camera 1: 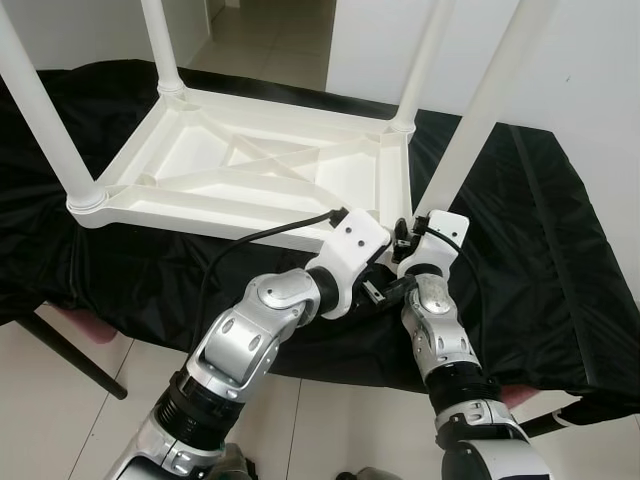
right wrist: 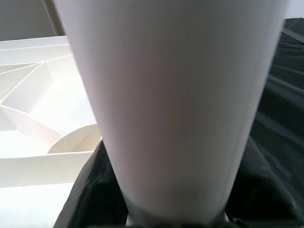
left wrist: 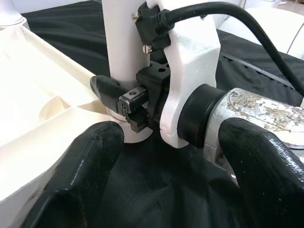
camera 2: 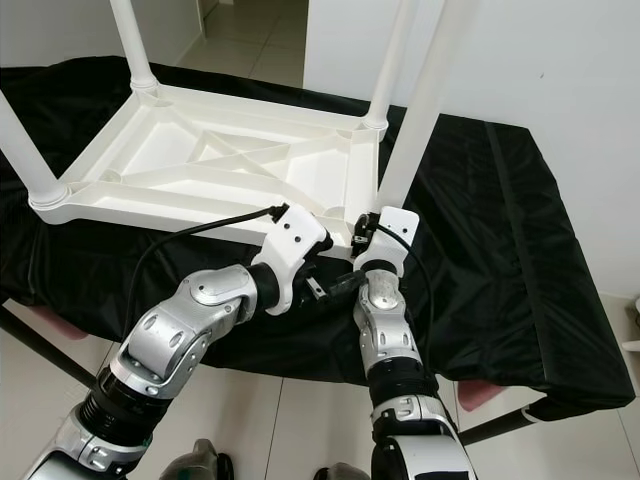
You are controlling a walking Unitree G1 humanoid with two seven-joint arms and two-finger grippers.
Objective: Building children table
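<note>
So the white plastic children's table (camera 1: 250, 165) is flipped upside down on a black cloth-covered surface (camera 1: 540, 260), filling the upper left and centre of the head views, ribbed underside up. Three white round legs (camera 1: 40, 110) already stand in their corner sockets. The fourth white leg (camera 2: 425, 95) is at the near right corner, and the right gripper (left wrist: 126, 102) is clamped around its base. The left gripper (left wrist: 166, 175) sits right beside it, black fingers (left wrist: 78, 175) spread apart, holding nothing.
</note>
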